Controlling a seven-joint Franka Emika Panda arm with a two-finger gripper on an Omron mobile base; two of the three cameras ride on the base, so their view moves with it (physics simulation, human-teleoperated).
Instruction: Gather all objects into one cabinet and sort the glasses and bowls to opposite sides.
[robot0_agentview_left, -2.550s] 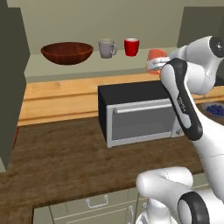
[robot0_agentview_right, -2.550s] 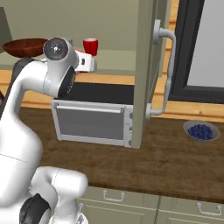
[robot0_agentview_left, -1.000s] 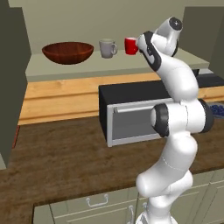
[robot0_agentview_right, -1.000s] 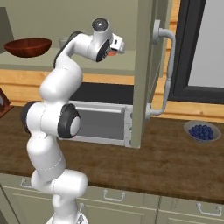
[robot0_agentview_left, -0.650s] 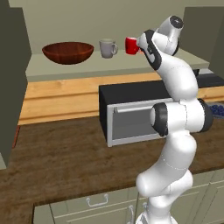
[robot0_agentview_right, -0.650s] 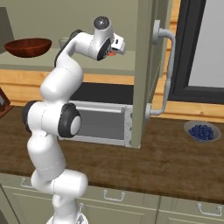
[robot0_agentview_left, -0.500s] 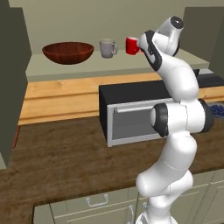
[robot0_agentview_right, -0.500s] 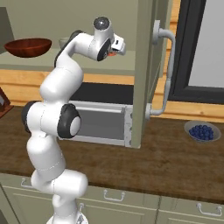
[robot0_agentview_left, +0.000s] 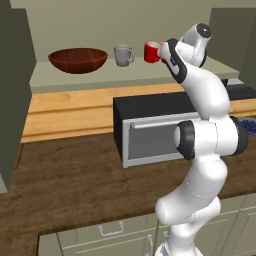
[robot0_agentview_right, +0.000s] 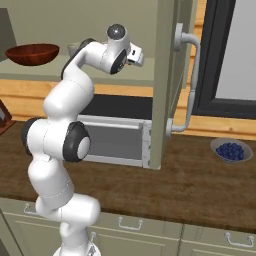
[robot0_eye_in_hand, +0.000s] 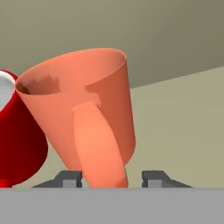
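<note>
Over on the left of the pale green cabinet shelf (robot0_agentview_left: 125, 77) sits the wide wooden bowl (robot0_agentview_left: 78, 60), with nothing in it that I can make out. To its right stands the grey mug (robot0_agentview_left: 122, 55), handle to the right, then the red cup (robot0_agentview_left: 151, 52), all upright and apart from one another. Below the shelf, a black and silver microwave (robot0_agentview_left: 150, 131) rests on the wooden counter (robot0_agentview_left: 75, 185), partly hidden by the arm. Farther right the open cabinet door (robot0_agentview_right: 167, 80) hangs with its long curved handle, and a small bowl of blueberries (robot0_agentview_right: 231, 149) sits on the counter beyond it.

The arm rises in a tall S-bend, its hand reaching in over the shelf just right of the red cup. Up close, the salmon-orange cup (robot0_eye_in_hand: 85, 113) stands with its handle between the fingertips (robot0_eye_in_hand: 69, 178), beside the red cup. The claw (robot0_eye_in_hand: 111, 179) looks parted around the handle, the tips not quite touching its sides, though I cannot tell for sure.
</note>
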